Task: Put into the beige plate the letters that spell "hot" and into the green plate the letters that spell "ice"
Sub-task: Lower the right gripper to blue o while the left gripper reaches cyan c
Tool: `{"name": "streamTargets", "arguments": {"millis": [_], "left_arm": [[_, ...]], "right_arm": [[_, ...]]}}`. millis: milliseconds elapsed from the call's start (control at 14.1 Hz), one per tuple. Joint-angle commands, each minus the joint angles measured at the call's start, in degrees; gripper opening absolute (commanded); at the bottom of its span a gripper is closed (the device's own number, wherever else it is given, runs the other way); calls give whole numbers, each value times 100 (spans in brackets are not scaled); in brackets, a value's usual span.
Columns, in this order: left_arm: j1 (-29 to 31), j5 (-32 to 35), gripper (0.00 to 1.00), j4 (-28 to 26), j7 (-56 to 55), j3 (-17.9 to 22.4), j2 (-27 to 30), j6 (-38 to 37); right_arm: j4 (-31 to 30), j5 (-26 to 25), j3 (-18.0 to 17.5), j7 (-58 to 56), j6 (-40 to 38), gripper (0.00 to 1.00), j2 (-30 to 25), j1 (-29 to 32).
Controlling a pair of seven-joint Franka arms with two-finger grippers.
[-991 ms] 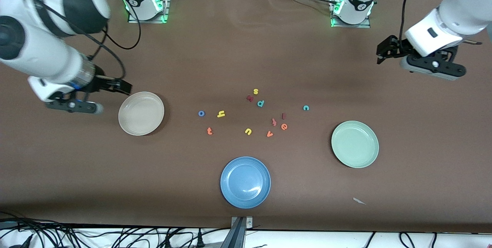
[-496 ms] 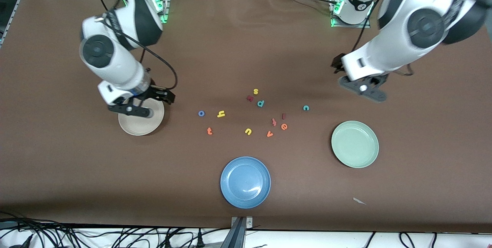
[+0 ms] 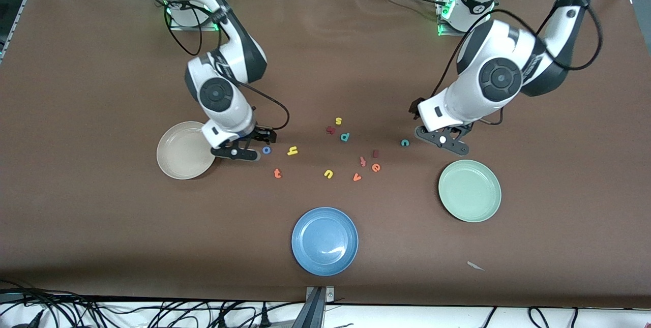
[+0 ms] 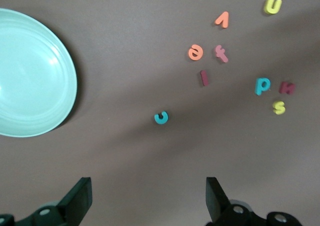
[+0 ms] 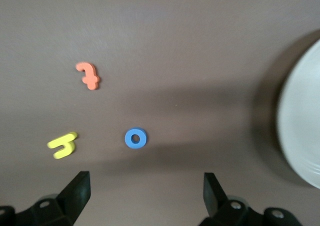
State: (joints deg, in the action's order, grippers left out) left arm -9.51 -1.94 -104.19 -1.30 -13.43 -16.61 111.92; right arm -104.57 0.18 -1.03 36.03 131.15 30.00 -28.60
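Lying just beside right end effector [image 3: 253,151]: blue "o" [image 3: 266,150].

No printed text or labels were readable. The only signs were loose foam letters on the brown table [image 3: 101,216]: blue "o" [image 3: 266,150], yellow "h" [image 3: 292,151], orange "t" [image 3: 277,173], yellow "u" [image 3: 328,174], orange "v" [image 3: 357,177], orange-red "e" [image 3: 376,167], teal "c" [image 3: 405,142], teal "p" [image 3: 345,137], yellow "s" [image 3: 338,121].
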Motion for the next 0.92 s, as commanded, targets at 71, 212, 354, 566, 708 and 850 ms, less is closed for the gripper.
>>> {"name": "streamTargets", "arguments": {"millis": [71,212,354,566,708,850], "left_arm": [[-288,-69,100,-698,-835,25,-9,804],[-402,-43,100,-874,-1135,33,-228,1225],[-420,-43,100,-1068,-1293,42,-517,1699],[-542,464,100,-1068,-2135,42,-1001,1983],[-605,1071,100,-1042,-2663,25,-1151,2035],[-614,1108,100,-1068,-2726,25,-1248,2228]], "right_arm": [[104,0,15,-113,411,100,383,-40],[130,-9,15,-158,552,99,524,-31],[244,-1,15,-167,552,95,673,-40],[393,0,15,-184,552,88,858,-49],[481,0,15,-184,552,81,929,-49],[525,17,6,-184,552,72,938,-49]]}}
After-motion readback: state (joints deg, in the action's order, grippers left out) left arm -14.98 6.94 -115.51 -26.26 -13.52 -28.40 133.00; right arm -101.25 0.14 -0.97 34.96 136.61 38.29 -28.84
